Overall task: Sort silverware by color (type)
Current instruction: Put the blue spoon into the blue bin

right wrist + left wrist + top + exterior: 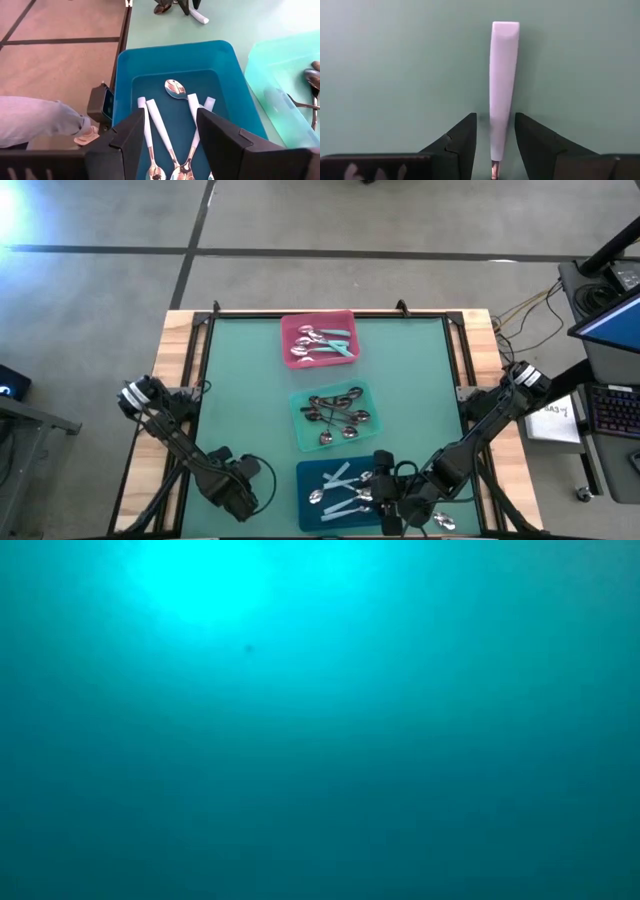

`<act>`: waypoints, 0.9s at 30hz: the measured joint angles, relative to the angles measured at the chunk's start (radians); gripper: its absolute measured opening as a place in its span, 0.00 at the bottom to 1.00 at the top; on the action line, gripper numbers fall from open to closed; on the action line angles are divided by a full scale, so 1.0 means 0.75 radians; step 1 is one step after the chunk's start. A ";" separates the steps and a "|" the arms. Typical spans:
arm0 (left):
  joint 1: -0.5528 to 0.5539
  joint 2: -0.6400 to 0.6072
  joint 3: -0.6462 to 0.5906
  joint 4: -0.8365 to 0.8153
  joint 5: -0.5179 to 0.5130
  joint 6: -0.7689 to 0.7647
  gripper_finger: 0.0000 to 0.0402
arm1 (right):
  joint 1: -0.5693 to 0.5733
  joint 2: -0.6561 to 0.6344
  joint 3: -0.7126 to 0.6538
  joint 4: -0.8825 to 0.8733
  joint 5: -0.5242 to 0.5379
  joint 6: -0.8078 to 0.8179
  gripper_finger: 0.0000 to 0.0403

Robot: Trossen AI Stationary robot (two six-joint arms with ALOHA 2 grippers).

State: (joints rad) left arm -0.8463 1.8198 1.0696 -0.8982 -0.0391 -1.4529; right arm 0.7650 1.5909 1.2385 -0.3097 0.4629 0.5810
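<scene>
- Wrapping up, by the look of it: in the high view a loose spoon lies on the green table itself, by the right gripper; everything else visible sits in a tray.
- Left gripper, near edge, left of the trays: part open around one pale-handled spoon, not yet gripped. In its wrist view the handle runs out between the two fingers over bare mat. Judgement: this is not the last piece to place.
- Right gripper: over the near dark-teal tray, jaws part open, nothing between them. Right wrist view shows the gap open above the tray floor, so released.
- Dark-teal tray contents: pale-handled spoons, several, criss-crossed, bowls shiny. One type only as far as I can see. Spoon between the left fingers matches this lot, so it probably goes here.
- Middle mint tray: dark-handled spoons in a heap. Count not readable.
- Far pink tray: teal-handled spoons, a handful.
- Low view is a flat teal blur, no use.
- A person's sleeve shows beyond the table edge in the right wrist view, clear of the work.
- Status guess: sort nearly complete, three groups separated, at least two spoons on the table outstanding. Can't confirm nothing hides under the arms.
</scene>
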 joint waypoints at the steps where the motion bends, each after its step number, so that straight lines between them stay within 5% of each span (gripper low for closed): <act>1: 0.001 0.000 -0.002 0.002 0.003 0.000 0.30 | 0.000 0.000 0.000 0.000 0.000 0.003 0.42; 11: 0.000 0.007 -0.011 0.012 -0.001 0.004 0.29 | 0.000 0.000 0.000 -0.001 0.000 0.003 0.42; 20: 0.001 0.009 -0.015 0.083 -0.020 -0.055 0.05 | 0.001 0.000 0.000 -0.001 0.000 0.003 0.42; 27: -0.003 0.000 0.010 0.075 -0.165 -0.070 0.06 | 0.001 0.000 0.000 -0.001 0.000 0.003 0.41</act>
State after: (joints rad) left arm -0.8486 1.8198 1.0774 -0.8418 -0.1626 -1.5056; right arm 0.7658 1.5909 1.2385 -0.3107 0.4626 0.5835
